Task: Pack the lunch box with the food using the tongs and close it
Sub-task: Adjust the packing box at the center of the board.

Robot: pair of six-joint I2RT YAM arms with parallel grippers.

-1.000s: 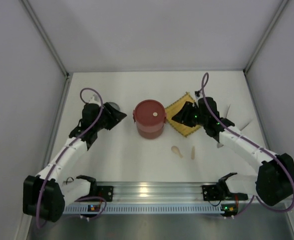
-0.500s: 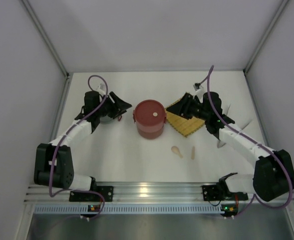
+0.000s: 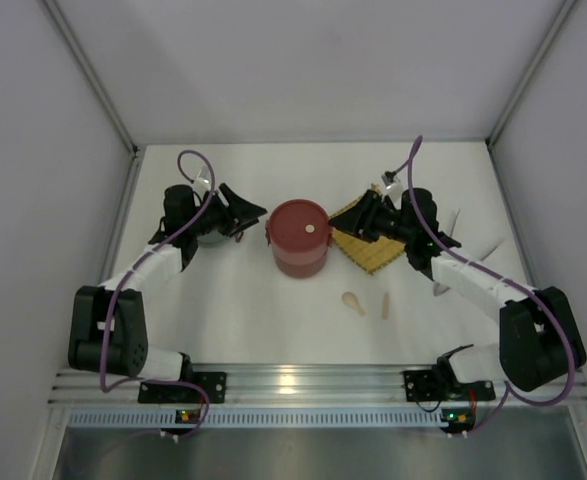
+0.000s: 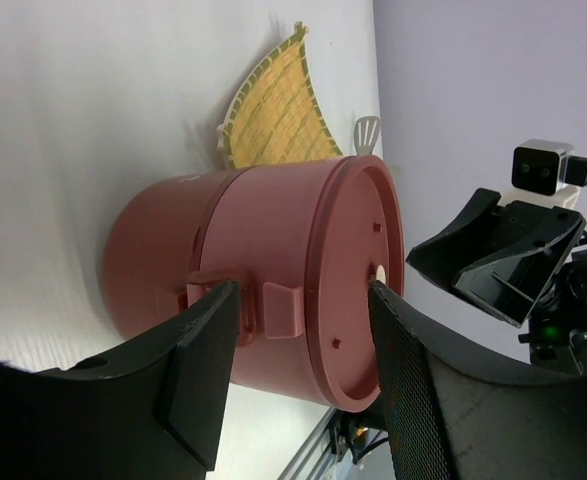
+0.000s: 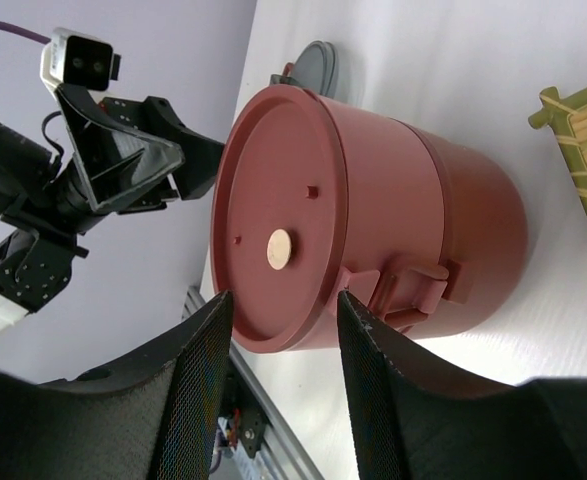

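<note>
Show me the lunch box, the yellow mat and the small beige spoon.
lunch box [image 3: 295, 226], top view, on its flat maroon lid.
yellow mat [image 3: 369, 256], top view, on its uncovered near part.
beige spoon [image 3: 350, 298], top view, on its rounded end.

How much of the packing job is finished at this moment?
Nearly done: the round maroon tiered lunch box stands stacked with its flat maroon lid on, and no food piece shows outside it in any view. In hand: nothing; the left gripper and the right gripper are open on either side of it. Left: the box is still to be fastened; the grippers are moving in to its side clasps.
</note>
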